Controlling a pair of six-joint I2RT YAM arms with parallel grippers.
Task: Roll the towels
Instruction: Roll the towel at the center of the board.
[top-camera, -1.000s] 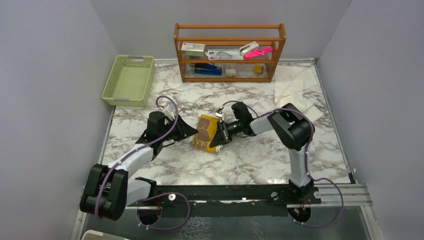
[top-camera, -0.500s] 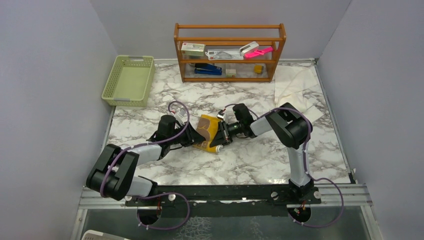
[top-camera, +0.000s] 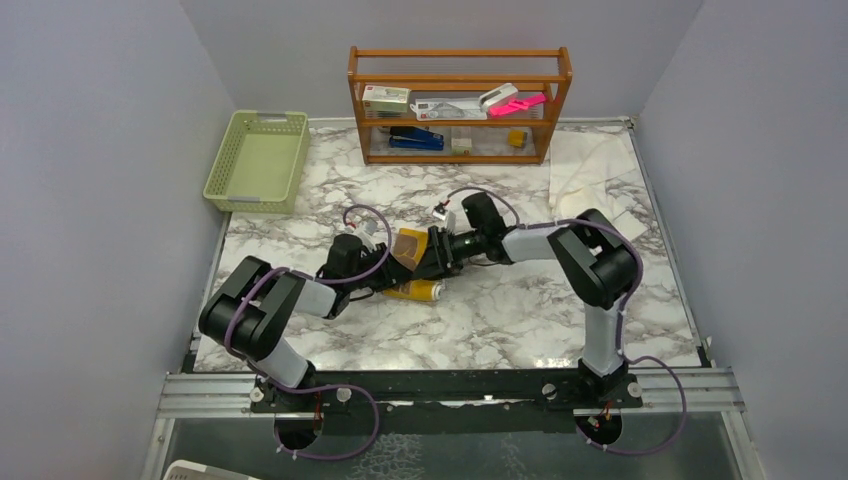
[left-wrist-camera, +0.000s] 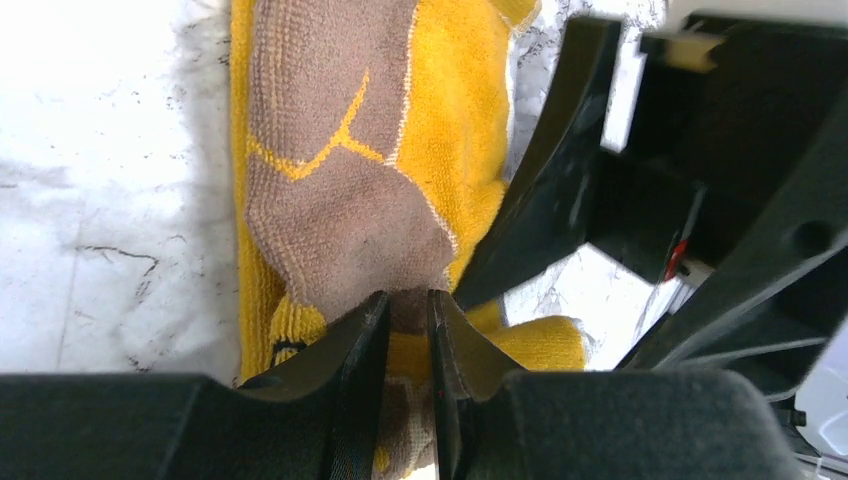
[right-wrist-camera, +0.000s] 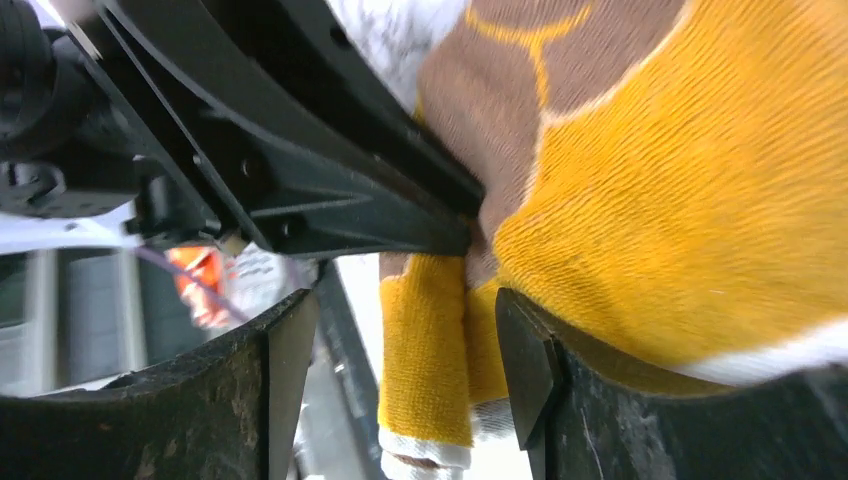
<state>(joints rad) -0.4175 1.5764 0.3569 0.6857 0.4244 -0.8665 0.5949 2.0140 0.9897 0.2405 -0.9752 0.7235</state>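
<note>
**Step in hand:** rolling of yellow towel (top-camera: 415, 262), part done. Towel is found at ctr of table (top-camera: 500, 320), bunched and partly rolled, between both pincers.

**Left pincer** (left-wrist-camera: 408, 310): set at the towel's 8 o'clock side. Fingers are nearly together, clamped on a thin fold of the cloth edge.

**Right pincer** (right-wrist-camera: 405, 340): set at the towel's 2 o'clock side. Jaws are apart. A rolled yellow end hangs between them and cloth rests against one finger, but nothing is gripped. Hold is judged to lie w/ left side only.

**Next move (est.):** right pincer is to be re-seated on the roll and closed. The roll is then to be turned toward the free end while the edge is held by the left. The two pincers are nearly touching, so clash risk is noted. Soft cloth is likely to spring open if released.

**White towel** (top-camera: 590, 170): lies loose at 2 o'clock corner, near edge under right arm's elbow, not rolled. Task is judged under half done.

**Containers:**
- Green basket (top-camera: 257, 160) at 10 o'clock: nothing is seen inside.
- Wooden shelf (top-camera: 460, 105) at 12 o'clock: upper level holds a box, white items and a pink item. Lower level holds a blue item and small pieces.
- No towel is held in either.
</note>
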